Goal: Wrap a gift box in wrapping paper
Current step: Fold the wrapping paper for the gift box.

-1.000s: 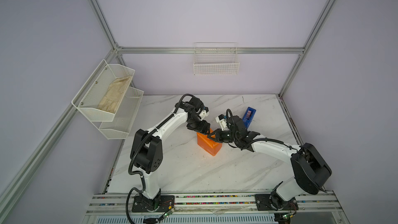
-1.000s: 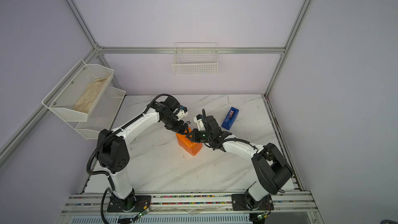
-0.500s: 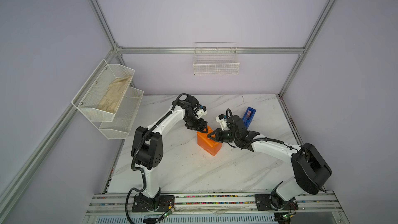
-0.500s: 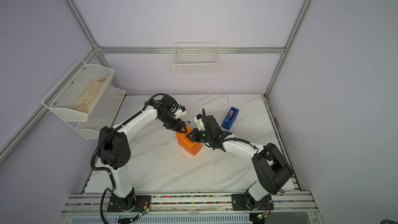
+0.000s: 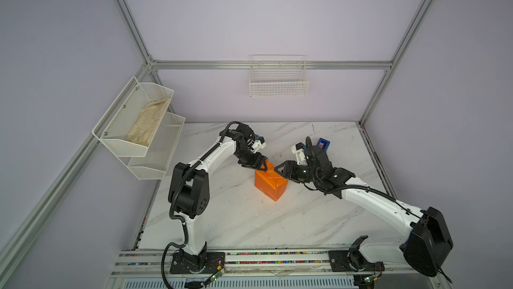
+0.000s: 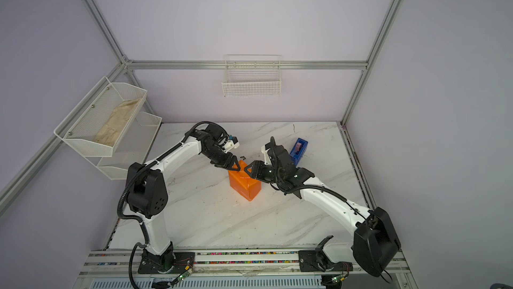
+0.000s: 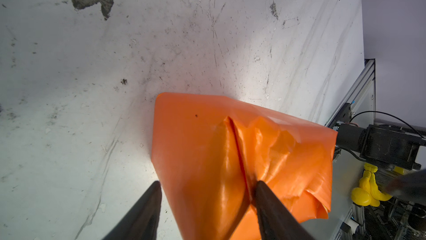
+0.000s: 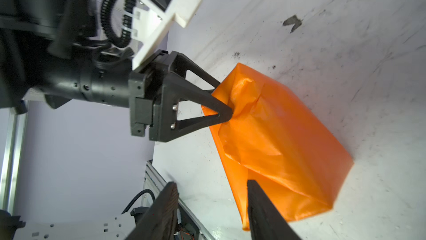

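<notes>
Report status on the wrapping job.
Left gripper, right gripper: jaws part open, left tips at wrapping paper fold, right tips raised above the paper. Gift box hidden inside. Blue tape dispenser apart, nothing blocking.

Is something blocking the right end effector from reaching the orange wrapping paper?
No, nothing visible is in the way. The right end effector is part open and raised above the wrapping paper. The left end effector touches the paper's opposite end, not between them.
</notes>
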